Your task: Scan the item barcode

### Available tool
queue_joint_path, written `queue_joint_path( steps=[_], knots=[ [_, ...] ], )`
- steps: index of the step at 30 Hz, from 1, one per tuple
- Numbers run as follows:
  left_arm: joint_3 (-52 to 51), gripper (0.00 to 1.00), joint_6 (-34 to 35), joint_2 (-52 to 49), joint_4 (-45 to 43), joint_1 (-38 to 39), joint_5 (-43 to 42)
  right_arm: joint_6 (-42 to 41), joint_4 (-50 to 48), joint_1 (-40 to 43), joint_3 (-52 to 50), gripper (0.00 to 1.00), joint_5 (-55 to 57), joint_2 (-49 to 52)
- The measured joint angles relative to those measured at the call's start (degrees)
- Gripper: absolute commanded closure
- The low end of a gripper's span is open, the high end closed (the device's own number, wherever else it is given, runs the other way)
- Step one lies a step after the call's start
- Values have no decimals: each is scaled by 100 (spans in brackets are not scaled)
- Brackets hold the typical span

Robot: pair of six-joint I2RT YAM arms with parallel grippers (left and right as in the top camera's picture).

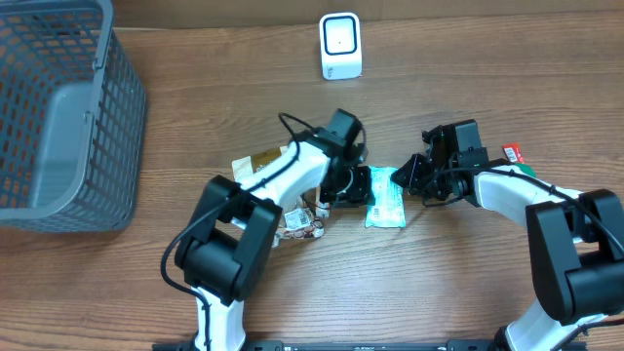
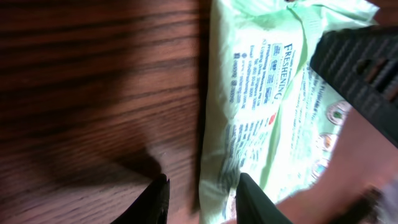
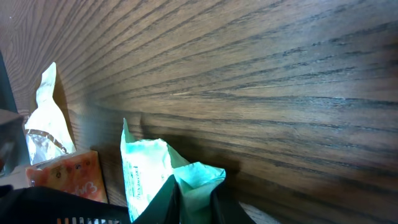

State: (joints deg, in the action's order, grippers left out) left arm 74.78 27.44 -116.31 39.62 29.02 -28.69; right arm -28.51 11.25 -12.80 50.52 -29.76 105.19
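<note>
The item is a pale green wipes pack [image 1: 385, 199] lying flat on the wooden table between both arms. My left gripper [image 1: 357, 185] is at its left edge. In the left wrist view the pack [image 2: 267, 106] shows blue print, and my left gripper [image 2: 203, 199] is open, its fingers straddling the pack's edge and bare wood. My right gripper [image 1: 410, 179] is at the pack's right end. In the right wrist view my right gripper [image 3: 196, 200] is shut on a folded end of the pack [image 3: 146, 168]. The white scanner [image 1: 340, 46] stands at the table's far side.
A grey mesh basket [image 1: 58, 117] fills the far left. A brown packet [image 1: 259, 162] and crumpled wrappers [image 1: 302, 224] lie under the left arm. A small red item [image 1: 514, 153] lies by the right arm. An orange packet [image 3: 65, 177] is to the left of the pack.
</note>
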Motion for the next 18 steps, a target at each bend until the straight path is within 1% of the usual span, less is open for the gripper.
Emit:
queue_joint_path(
  steps=[4,8,15,17,18],
  knots=[
    [9,64,-216,-9,111,-118,-407,2,0,0,0,83,2,0],
    [17,60,-358,-9,111,24,-494,0,-9,0,0,82,2,0],
    [20,60,-295,-9,96,295,-144,-2,-13,0,0,82,0,11],
    [-26,61,-221,-9,4,317,-35,-2,-9,0,0,82,-2,11],
    [-59,63,-186,-9,-48,317,-39,-2,-13,0,0,82,-2,11]
  ],
)
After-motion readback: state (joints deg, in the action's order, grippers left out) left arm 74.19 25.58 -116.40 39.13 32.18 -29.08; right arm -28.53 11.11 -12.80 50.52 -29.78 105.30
